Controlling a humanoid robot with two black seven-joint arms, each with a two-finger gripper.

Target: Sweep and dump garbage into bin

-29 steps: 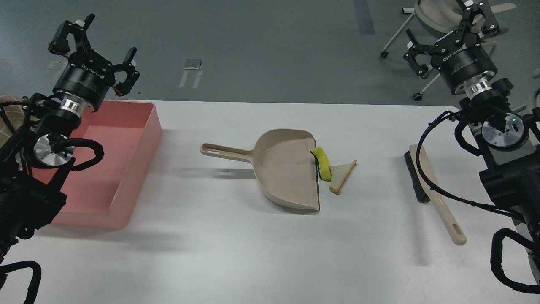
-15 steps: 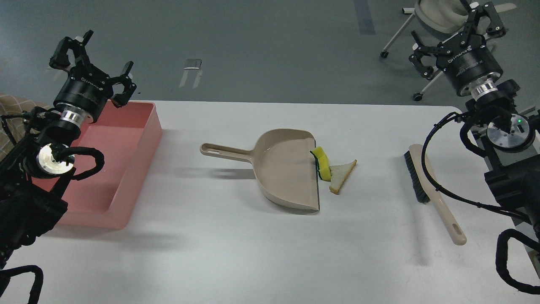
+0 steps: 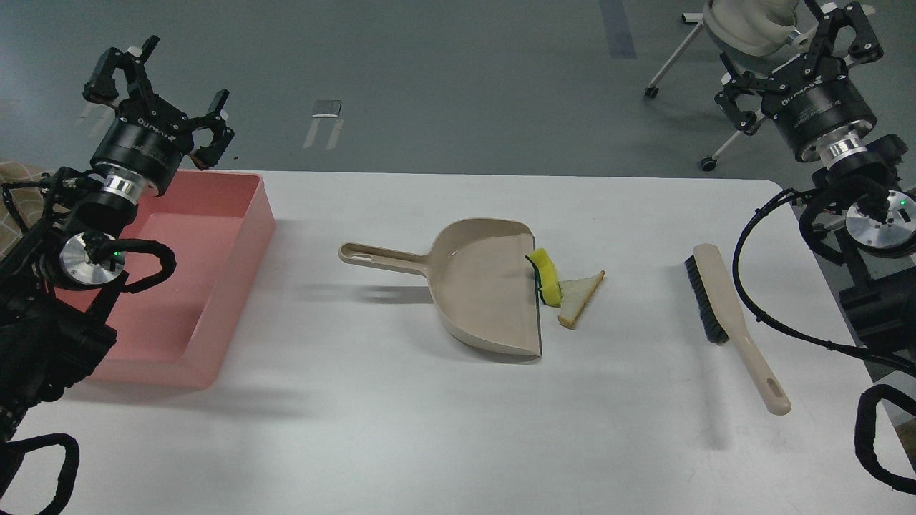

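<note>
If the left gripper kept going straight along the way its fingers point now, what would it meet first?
Probably nothing on the table. The open left gripper points up and away, past the far wall of the shallow pink plastic tub, toward bare grey floor. That line looks free as far as the view shows, though depth is unclear.

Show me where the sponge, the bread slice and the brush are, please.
sponge (image 3: 548, 275): head view, yellow face.
bread slice (image 3: 577, 293): head view, white middle.
brush (image 3: 737, 329): head view, beige handle.
</note>
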